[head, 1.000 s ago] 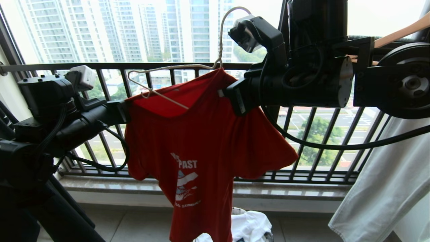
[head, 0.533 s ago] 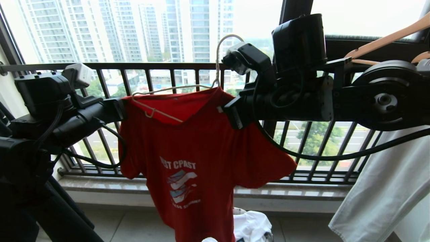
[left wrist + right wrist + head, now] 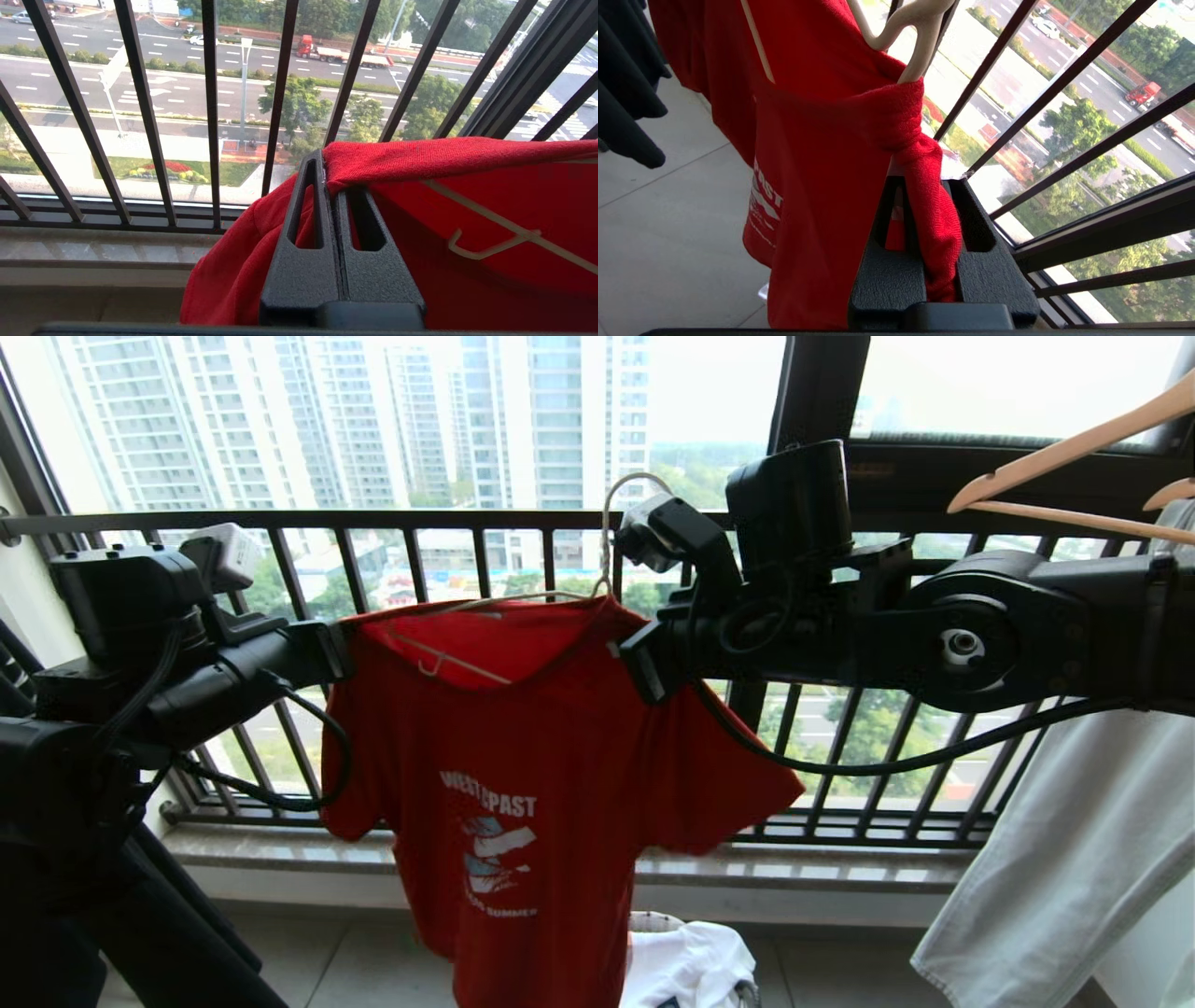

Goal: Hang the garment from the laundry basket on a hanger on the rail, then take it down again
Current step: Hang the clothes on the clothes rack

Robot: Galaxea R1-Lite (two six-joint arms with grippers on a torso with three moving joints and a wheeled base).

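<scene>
Currently, hands: left gripper clamped on the red garment at one shoulder; right gripper pinching a bunched fold at the other shoulder.
Garment position: spread between the two grippers, body hanging below them, in front of the window railing.
Hanger: cream wire hanger sits inside the neck opening, its hook standing free just above the right gripper, caught on nothing visible.
Rail: not in view.
Basket: laundry basket low beneath the shirt hem.
Risk: hanger rests loosely in the cloth; uneven lowering or slack between the grippers could tip it out.
Risk 2: right pinch is a thick fold; it may slip.
</scene>
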